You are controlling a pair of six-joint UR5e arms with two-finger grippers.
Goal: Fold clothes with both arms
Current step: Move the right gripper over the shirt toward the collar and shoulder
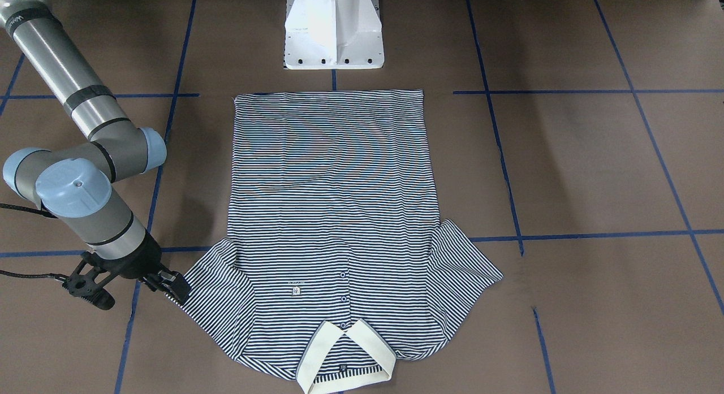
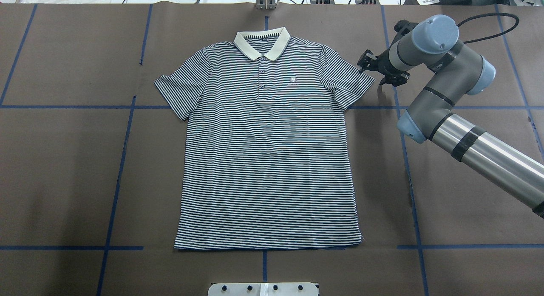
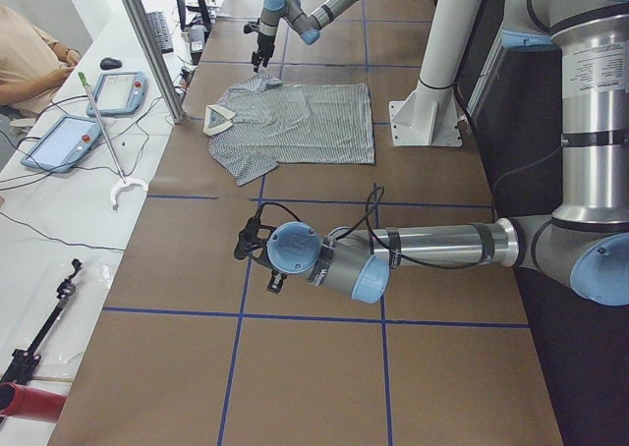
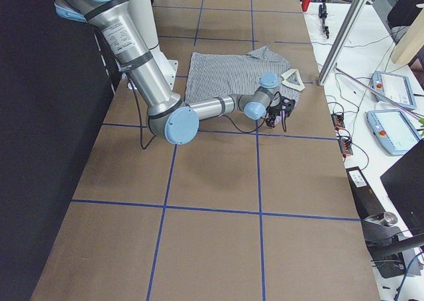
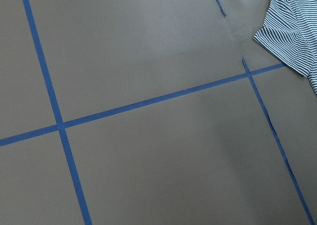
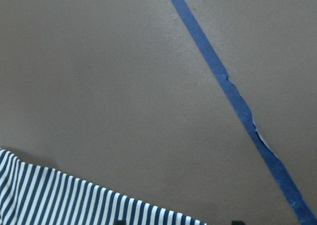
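Note:
The striped polo shirt (image 2: pixel 267 151) lies flat and face up on the brown table, cream collar (image 2: pixel 261 43) at the far edge, both sleeves spread. It also shows in the front view (image 1: pixel 334 213). My right gripper (image 2: pixel 374 73) is low at the tip of the shirt's right-hand sleeve (image 2: pixel 348 79), jaws open, holding nothing; in the front view (image 1: pixel 169 286) it touches the sleeve edge. The right wrist view shows that sleeve edge (image 6: pixel 74 200) at the bottom. My left gripper (image 3: pixel 251 254) hovers over bare table far from the shirt; I cannot tell whether it is open or shut.
The white pedestal base (image 1: pixel 334 32) stands at the robot's side, close to the shirt's hem. Blue tape lines (image 2: pixel 119 160) grid the brown table. Beyond the collar edge is a white bench with tablets (image 3: pixel 59 141), cables and a seated person (image 3: pixel 29 53).

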